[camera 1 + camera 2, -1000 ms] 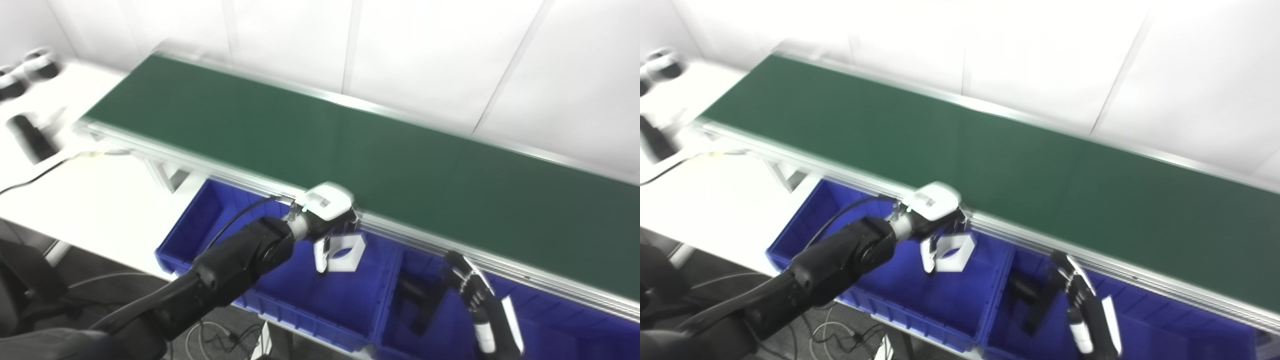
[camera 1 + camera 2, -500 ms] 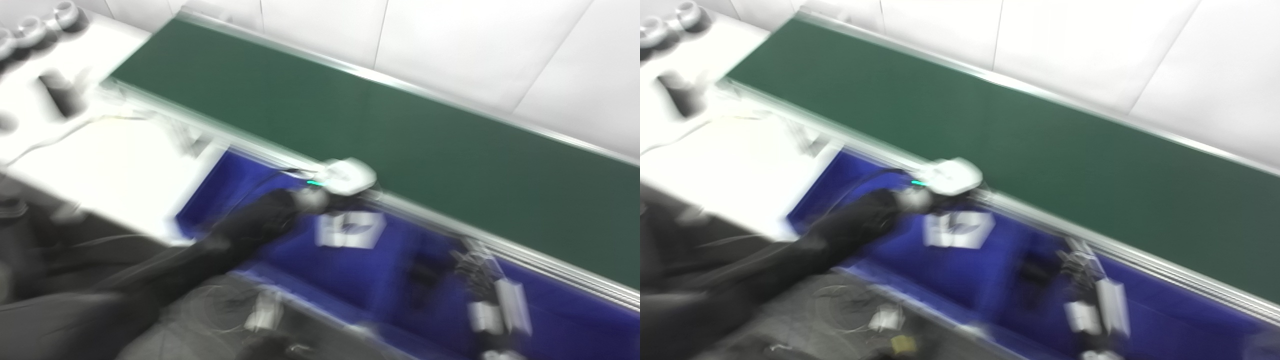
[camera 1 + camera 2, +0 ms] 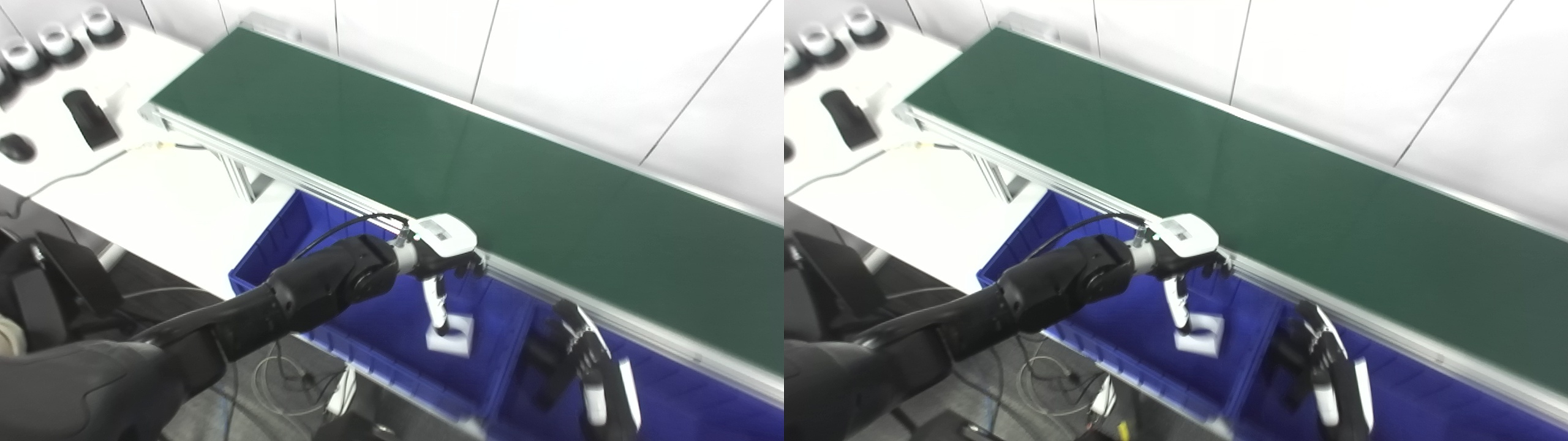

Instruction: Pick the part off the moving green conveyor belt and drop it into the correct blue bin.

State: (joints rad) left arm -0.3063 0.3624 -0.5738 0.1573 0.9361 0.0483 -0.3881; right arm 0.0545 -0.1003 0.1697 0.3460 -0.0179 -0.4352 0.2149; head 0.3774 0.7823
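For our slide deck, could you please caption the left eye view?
Left hand open above the white part lying in the blue bin beside the empty green belt.

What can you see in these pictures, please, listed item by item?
Conveyor belt: one, green, running diagonally along the white wall.
Bins: two in view, blue, below the belt's near edge.
Part: one, white, lying in the left bin.
Table: one, white, left of the bins.
Round caps: several, black and white, at the table's far corner.
Black block: one, on the table.
Cable: one, across the table.
Left hand: open, over the left bin above the part.
Right hand: open, over the right bin.
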